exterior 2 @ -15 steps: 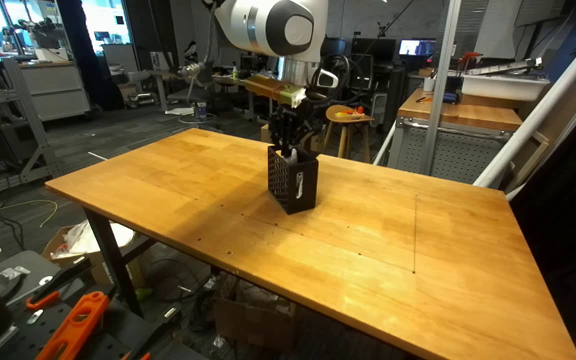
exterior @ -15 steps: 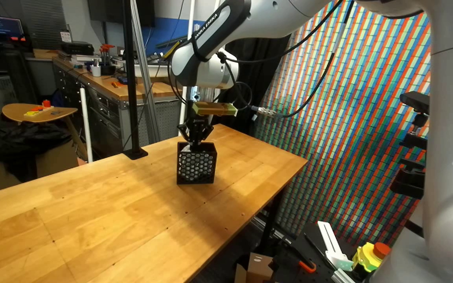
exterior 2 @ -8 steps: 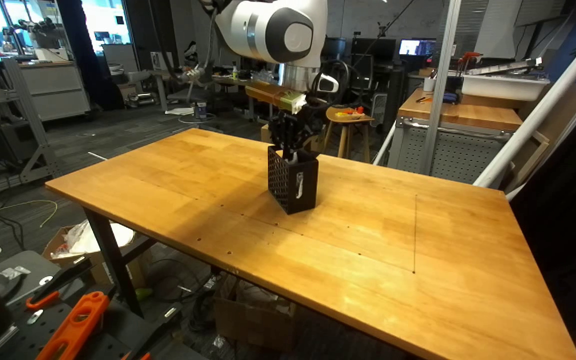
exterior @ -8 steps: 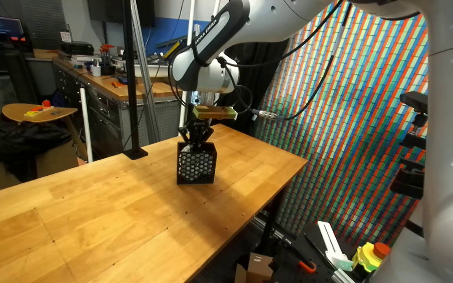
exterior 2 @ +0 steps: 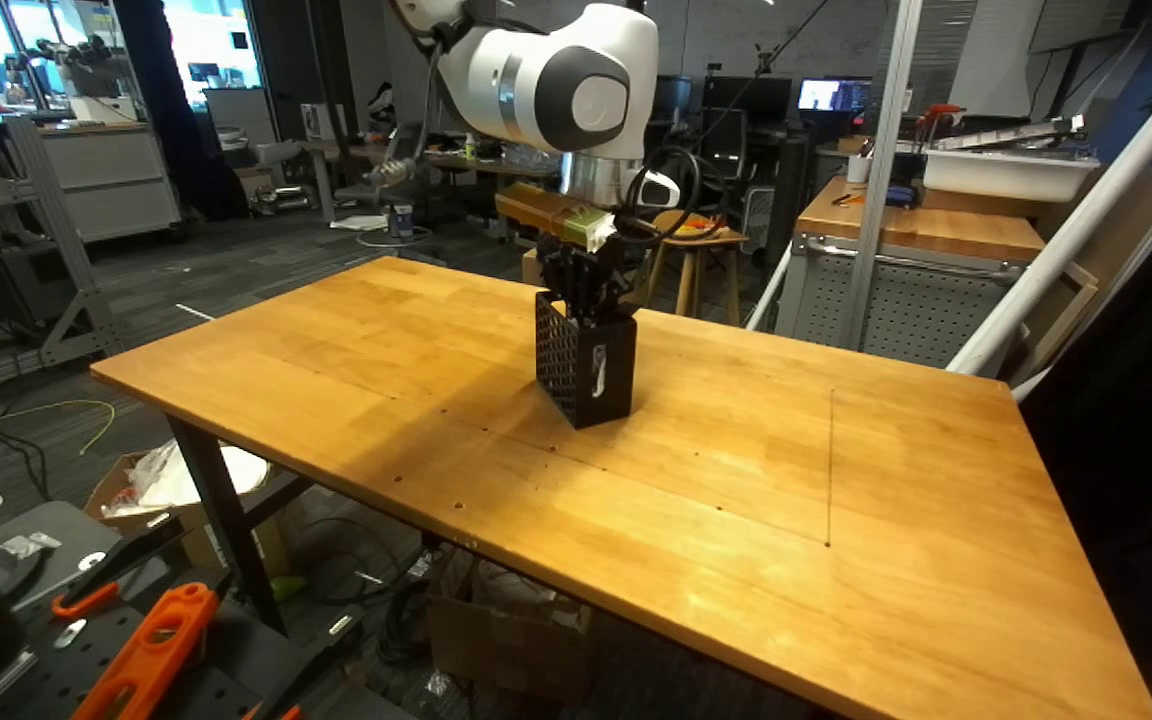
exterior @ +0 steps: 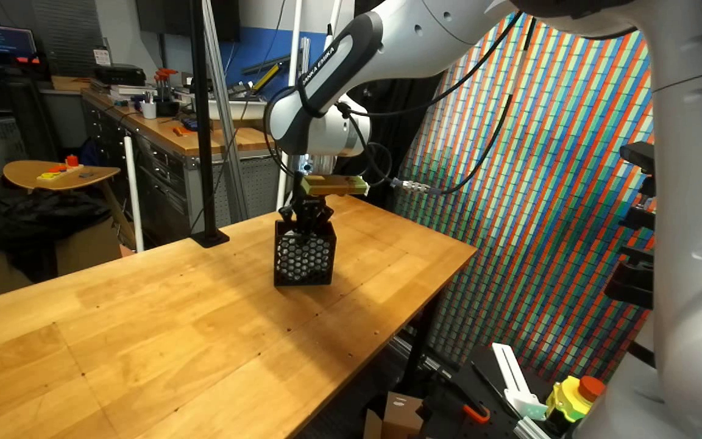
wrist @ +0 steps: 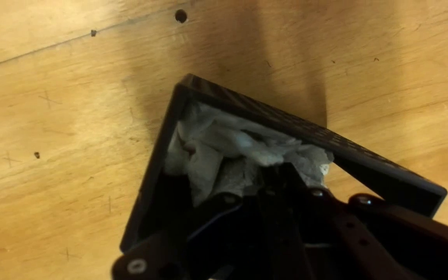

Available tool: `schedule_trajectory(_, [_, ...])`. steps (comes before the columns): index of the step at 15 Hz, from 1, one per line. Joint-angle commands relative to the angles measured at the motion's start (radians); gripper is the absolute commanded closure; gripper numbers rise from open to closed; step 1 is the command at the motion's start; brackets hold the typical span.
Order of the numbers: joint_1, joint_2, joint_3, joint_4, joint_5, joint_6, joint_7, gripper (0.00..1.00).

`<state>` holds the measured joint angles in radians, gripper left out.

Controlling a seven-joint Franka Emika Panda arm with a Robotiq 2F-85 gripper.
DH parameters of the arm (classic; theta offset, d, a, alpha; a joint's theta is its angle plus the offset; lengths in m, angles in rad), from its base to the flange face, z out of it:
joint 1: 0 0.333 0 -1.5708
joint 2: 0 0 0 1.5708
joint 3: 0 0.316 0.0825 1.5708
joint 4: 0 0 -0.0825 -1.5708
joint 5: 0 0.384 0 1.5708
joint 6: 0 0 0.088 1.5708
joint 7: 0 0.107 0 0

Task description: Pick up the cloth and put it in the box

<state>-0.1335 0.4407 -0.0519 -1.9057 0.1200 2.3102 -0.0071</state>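
Observation:
The black box (exterior: pixel 303 282) stands upright on the wooden table in both exterior views, and its rim (wrist: pixel 152 163) fills the middle of the wrist view. Crumpled inside it is the cloth (wrist: pixel 204 159), greyish white in shadow. Some of the cloth (exterior 2: pixel 599 372) also shows through the side slot in an exterior view. From above, my gripper (wrist: pixel 278 168) reaches into the box, fingertips below the rim and close together, with cloth bunched at and around them. In both exterior views the box walls hide the fingertips.
The wooden table (exterior: pixel 174 341) extends around the box, its edge (exterior 2: pixel 336 492) nearest in an exterior view. A black post (exterior: pixel 208 183) rises at the table's back edge. Behind are a workbench (exterior: pixel 250 139) and a small stool (exterior 2: pixel 701 235).
My gripper has come down, slightly at first and then further, deeper into the box. The white cloth that showed above the rim is now lower or hidden. The box has not moved.

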Motion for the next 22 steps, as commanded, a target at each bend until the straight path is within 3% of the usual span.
schedule_trajectory(1, [-0.004, 0.004, 0.003, -0.022, 0.011, 0.025, -0.024, 0.89])
schedule_trajectory(22, [0.029, 0.077, 0.025, -0.021, -0.035, -0.019, -0.078, 0.89])
